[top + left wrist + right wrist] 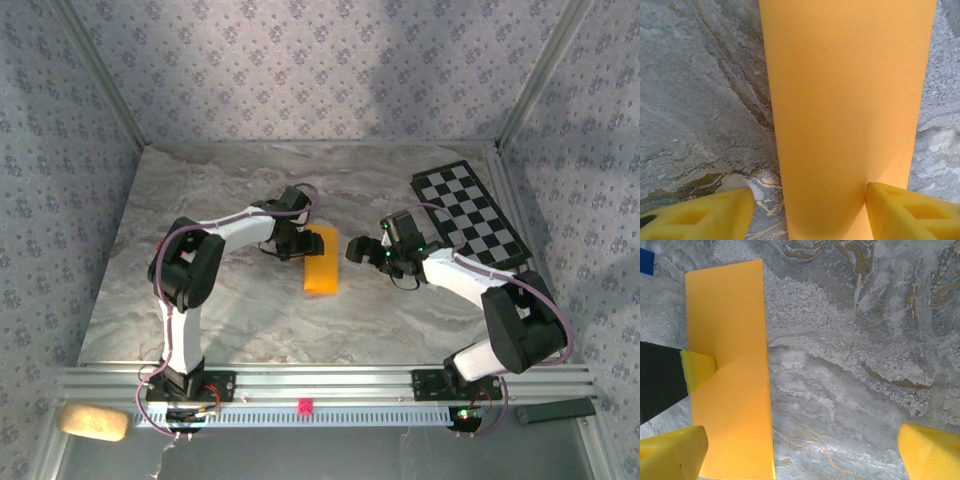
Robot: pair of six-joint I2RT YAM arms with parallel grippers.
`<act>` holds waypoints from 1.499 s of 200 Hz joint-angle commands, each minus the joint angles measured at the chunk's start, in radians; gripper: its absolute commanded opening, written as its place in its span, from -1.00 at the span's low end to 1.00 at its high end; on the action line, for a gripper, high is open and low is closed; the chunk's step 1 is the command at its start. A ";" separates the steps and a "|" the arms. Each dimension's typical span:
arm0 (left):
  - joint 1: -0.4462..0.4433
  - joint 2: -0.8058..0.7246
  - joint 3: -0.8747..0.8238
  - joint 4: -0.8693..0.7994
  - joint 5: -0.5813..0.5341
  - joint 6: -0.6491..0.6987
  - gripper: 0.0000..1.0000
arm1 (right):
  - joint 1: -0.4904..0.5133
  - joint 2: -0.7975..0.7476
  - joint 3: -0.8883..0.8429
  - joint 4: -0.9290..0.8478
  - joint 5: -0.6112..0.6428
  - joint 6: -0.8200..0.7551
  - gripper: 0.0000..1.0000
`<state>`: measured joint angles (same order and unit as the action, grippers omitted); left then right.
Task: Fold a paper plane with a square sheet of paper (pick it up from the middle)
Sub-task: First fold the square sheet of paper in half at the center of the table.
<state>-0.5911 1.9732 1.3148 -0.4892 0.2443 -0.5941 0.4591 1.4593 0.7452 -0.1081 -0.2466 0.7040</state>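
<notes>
From the top external view, the square sheet of paper (321, 262) lay on the marble-patterned counter (250, 320), folded into a narrow orange-yellow rectangle with its long sides running away from the arm bases. The left claw (291, 243) was at the sheet's left edge, near its far end, touching it. The right claw (358, 250) was just beside the sheet's right edge, apart from it. A black-and-white checkered board (470, 215) lay well to the right of the sheet, farther back. A tan block (93, 421) sat well to the near left of the sheet, beyond the counter's front rail.

Through the left wrist camera, the sheet (845, 120) ran as a broad smooth band straight away from the left claw (809, 190). The claw's yellow fingers (705, 215) were partly open. One stood over bare counter to the left of the sheet, and the other met the sheet's surface near its right edge. Nothing was pinched between them.

Through the right wrist camera, the sheet (730, 365) lay flat with a crisp straight edge toward bare counter. A yellow finger (697, 369) of the left claw pressed down on it from the sheet's far side, with its black body behind. The right claw (802, 430) was spread wide and held nothing. One fingertip was by the sheet's near corner and the other was well away over marble. A small blue piece (646, 261) showed past the sheet's far corner.
</notes>
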 commanded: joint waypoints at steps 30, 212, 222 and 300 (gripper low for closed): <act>0.002 0.093 -0.010 -0.040 -0.143 0.035 0.25 | 0.004 0.010 0.030 -0.030 -0.010 0.011 0.99; -0.021 0.133 -0.002 -0.073 -0.238 -0.060 0.22 | 0.002 0.016 0.040 -0.054 0.004 0.010 0.99; -0.023 0.137 -0.003 -0.068 -0.234 -0.057 0.22 | 0.002 0.015 0.043 -0.060 0.006 0.010 0.99; -0.037 0.156 0.003 -0.072 -0.252 0.009 0.22 | -0.001 0.033 0.028 0.006 -0.065 0.038 0.95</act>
<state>-0.6430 2.0087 1.3674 -0.5514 0.1028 -0.6205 0.4591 1.4670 0.7643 -0.1436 -0.2531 0.7113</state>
